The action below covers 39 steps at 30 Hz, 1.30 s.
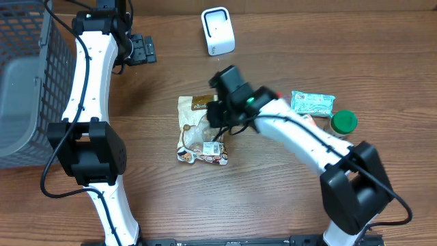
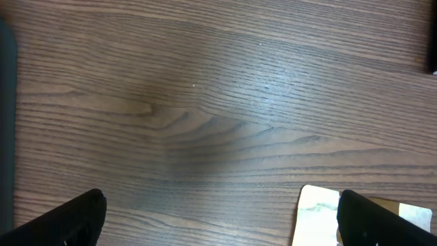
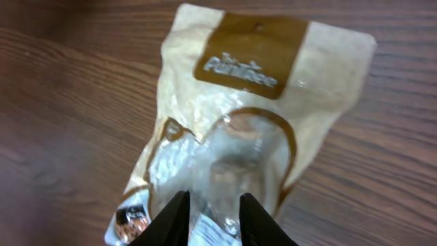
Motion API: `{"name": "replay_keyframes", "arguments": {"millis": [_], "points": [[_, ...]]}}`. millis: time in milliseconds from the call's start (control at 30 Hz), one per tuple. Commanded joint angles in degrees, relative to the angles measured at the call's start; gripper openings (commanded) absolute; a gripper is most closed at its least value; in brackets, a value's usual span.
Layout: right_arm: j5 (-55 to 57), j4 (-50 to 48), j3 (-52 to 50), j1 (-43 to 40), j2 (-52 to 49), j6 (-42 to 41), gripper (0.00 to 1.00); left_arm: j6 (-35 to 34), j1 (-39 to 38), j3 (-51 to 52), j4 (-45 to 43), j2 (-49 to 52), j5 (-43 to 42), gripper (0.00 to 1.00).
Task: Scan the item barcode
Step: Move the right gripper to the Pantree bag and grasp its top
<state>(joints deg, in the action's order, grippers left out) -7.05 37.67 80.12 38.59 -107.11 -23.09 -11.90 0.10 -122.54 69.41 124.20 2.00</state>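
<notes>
Right gripper [image 3: 213, 203] coming down over snack pouch [image 3: 239, 116], closing above its clear lower window, pouch flat beneath

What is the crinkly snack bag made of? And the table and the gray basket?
The bag looks like thin plastic film: shiny, wrinkled, with a see-through window. The table looks like wood or wood-look laminate: brown grain lines, matte. The gray basket seems plastic mesh, maybe coated wire.
</notes>
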Motion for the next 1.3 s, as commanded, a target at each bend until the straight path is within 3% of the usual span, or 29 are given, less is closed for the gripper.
{"name": "replay_keyframes", "arguments": {"millis": [0, 300, 533, 800, 900, 1067, 1167, 1267], "points": [[11.3, -3.7, 0.1, 3.3, 0.6, -2.4, 0.25, -0.5, -0.1, -0.9, 0.0, -0.9, 0.3, 0.99], [15.1, -17.7, 0.1, 5.0, -3.0, -2.2, 0.20, -0.5, -0.1, -0.9, 0.0, -0.9, 0.3, 1.00], [15.2, -20.4, 0.1, 3.7, -10.7, -2.2, 0.19, -0.5, -0.1, -0.9, 0.0, -0.9, 0.3, 1.00], [15.2, -8.3, 0.3, 1.6, -10.6, -3.1, 0.08, -0.5, -0.1, -0.9, 0.0, -0.9, 0.3, 1.00], [15.1, -0.2, 0.3, 1.1, -8.9, -8.5, 0.04, -0.5, -0.1, -0.9, 0.0, -0.9, 0.3, 1.00], [11.0, 10.2, 0.5, 1.1, -4.4, -16.2, 0.04, -0.5, -0.1, -0.9, 0.0, -0.9, 0.3, 1.00], [4.6, 12.4, 0.5, 1.1, -1.4, -16.1, 0.08, -0.5, -0.1, -0.9, 0.0, -0.9, 0.3, 1.00], [6.0, 12.6, 0.8, 0.8, 0.4, -12.8, 0.15, -0.5, -0.1, -0.9, 0.0, -0.9, 0.3, 1.00]]}}
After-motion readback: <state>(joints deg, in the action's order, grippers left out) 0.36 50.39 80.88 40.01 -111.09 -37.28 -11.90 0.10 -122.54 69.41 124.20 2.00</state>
